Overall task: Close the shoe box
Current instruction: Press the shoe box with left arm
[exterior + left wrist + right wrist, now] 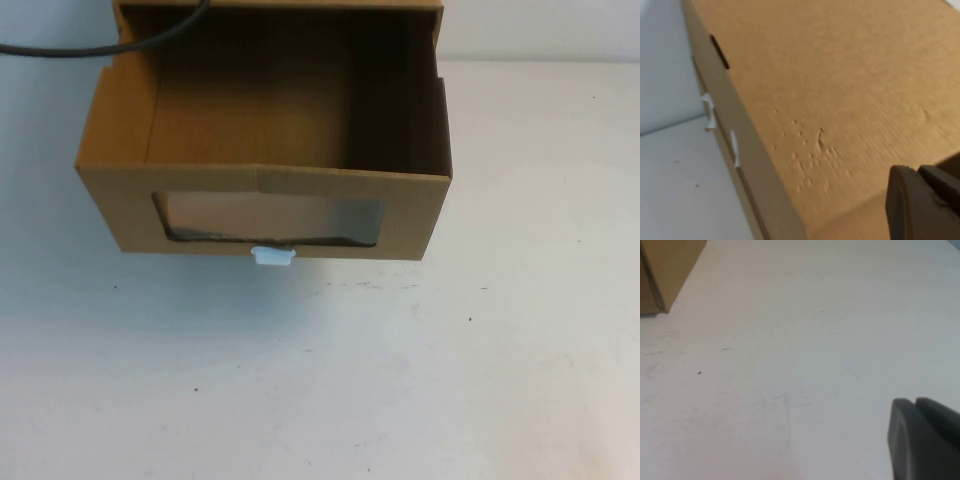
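The shoe box [262, 210] is brown cardboard and stands at the far middle of the white table. Its drawer is pulled out toward me and shows an empty inside [270, 100]. The front has a clear window [268, 218] with a small white pull tab [272, 257] below it. Neither gripper shows in the high view. My left gripper [917, 172] is shut and empty, close above a broad brown cardboard face [830, 100]. My right gripper [915, 402] is shut and empty over bare table, with a box corner [665, 270] far off.
A black cable [100, 45] runs across the box's far left corner. The white table [400, 380] stretches in front of and to the right of the box. White tabs [710, 112] stick out from the cardboard's edge in the left wrist view.
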You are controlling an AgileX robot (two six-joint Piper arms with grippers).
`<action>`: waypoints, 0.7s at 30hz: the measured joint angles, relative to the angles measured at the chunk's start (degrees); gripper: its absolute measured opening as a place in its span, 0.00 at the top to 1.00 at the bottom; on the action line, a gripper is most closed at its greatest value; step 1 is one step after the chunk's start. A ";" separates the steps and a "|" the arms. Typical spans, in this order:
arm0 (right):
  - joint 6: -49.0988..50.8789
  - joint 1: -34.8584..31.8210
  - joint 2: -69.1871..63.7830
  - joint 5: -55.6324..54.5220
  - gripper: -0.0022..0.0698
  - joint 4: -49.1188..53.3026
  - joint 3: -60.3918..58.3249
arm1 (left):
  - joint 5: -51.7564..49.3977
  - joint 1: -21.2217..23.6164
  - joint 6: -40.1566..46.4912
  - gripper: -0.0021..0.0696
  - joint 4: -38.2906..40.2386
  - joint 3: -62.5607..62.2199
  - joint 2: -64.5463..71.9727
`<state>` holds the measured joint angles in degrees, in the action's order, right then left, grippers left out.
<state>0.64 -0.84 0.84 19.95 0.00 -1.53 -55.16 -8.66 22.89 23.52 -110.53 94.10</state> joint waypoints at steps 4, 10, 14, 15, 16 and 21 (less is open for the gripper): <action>0.00 0.00 0.00 0.00 0.99 0.00 0.00 | -5.30 0.00 1.16 0.97 2.00 -10.84 11.21; 0.00 0.00 0.00 0.00 0.99 0.00 0.00 | -8.61 -1.19 1.90 0.97 2.56 -20.01 20.81; 0.00 0.00 0.00 0.00 0.99 0.00 0.00 | -8.50 -2.16 3.20 0.97 3.27 -20.46 21.82; 0.00 0.00 0.00 0.00 0.99 0.00 0.00 | -8.50 -2.16 3.42 0.97 3.52 -20.54 21.85; 0.00 0.00 0.00 0.00 0.99 0.00 0.00 | -8.50 -2.19 3.65 0.97 3.76 -20.54 21.95; -0.04 0.00 0.00 -0.60 0.99 -1.08 0.00 | -8.50 -2.19 4.00 0.97 3.75 -20.54 21.95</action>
<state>0.60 -0.84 0.84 19.35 -1.08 -1.53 -63.66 -10.86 26.89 27.27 -131.07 116.04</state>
